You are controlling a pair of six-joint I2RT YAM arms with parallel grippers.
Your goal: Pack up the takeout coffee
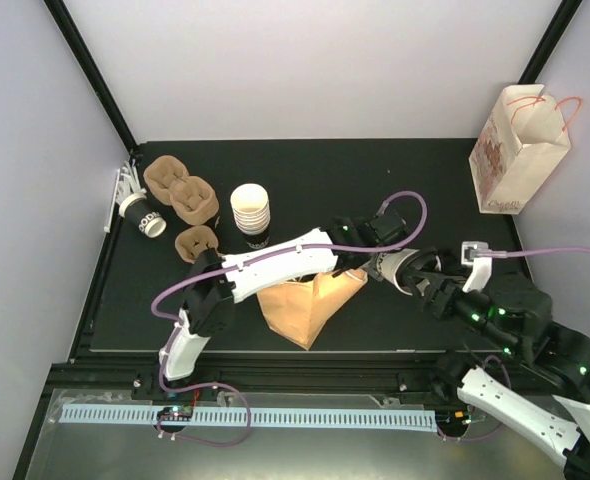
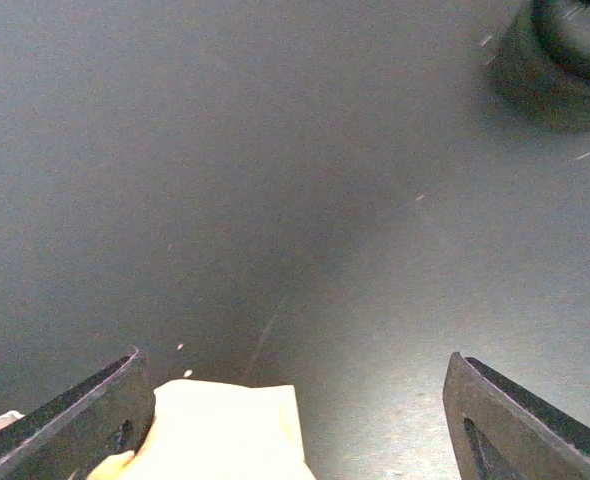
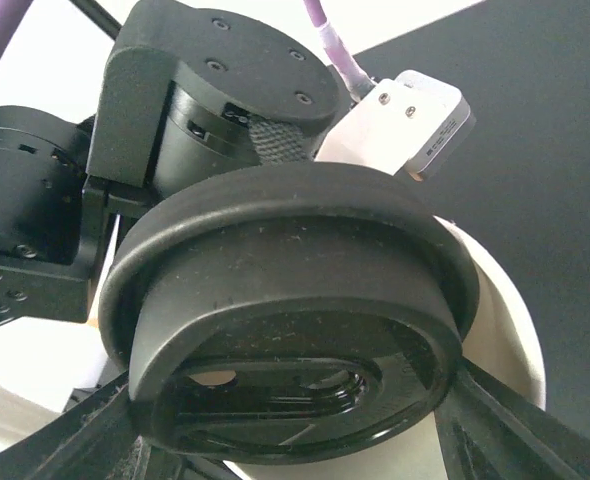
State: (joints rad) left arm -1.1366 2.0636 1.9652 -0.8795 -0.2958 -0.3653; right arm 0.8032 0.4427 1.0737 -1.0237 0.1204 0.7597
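right gripper [image 1: 422, 275] clamps lidded cup [image 3: 285, 290] sideways | left gripper [image 2: 295, 420] wide at bag [image 2: 225, 430] edge

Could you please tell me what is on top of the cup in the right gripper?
A black lid sits on the white cup held by the right gripper. The lid covers the cup's inside, so its contents cannot be seen.

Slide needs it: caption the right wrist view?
Right gripper holding a black-lidded white cup, close up, left arm behind.
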